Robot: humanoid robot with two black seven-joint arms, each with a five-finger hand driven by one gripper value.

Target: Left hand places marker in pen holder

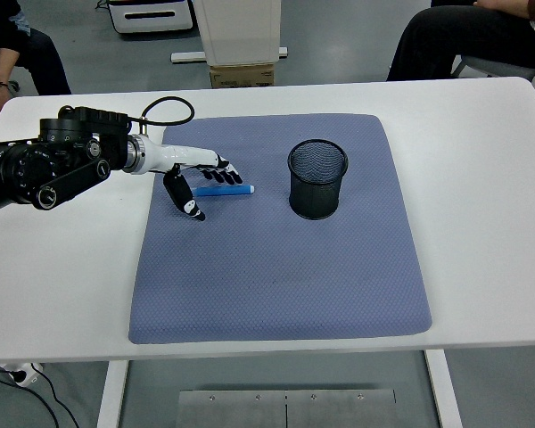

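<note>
Here the blue marker [225, 190] lies flat on the blue-grey mat [281, 259], its long axis running left to right, roughly parallel to the near edge of the white tabletop [481, 223]; its right end points toward the black mesh pen holder [317, 178], and its left end is partly hidden behind the thumb of the left robot hand [199, 175]. That robot hand comes in from the left on a black arm, its white palm stretched out over the far left part of the mat. Its fingers [223, 169] are spread and lie along the far side of the marker's middle and right part, while the thumb hangs down on the near side, so the hand is open and grips nothing. The pen holder stands upright on the far right-of-centre part of the mat, well apart from the marker's right end, with only bare mat between the two. A looped black cable [165, 105] arches over the wrist. Beyond the far edge of the tabletop a person [468, 40] in dark trousers sits at the right, another person's arm [4, 62] shows at the far left, and a cardboard box [242, 75] sits on the floor under a white stand.
</note>
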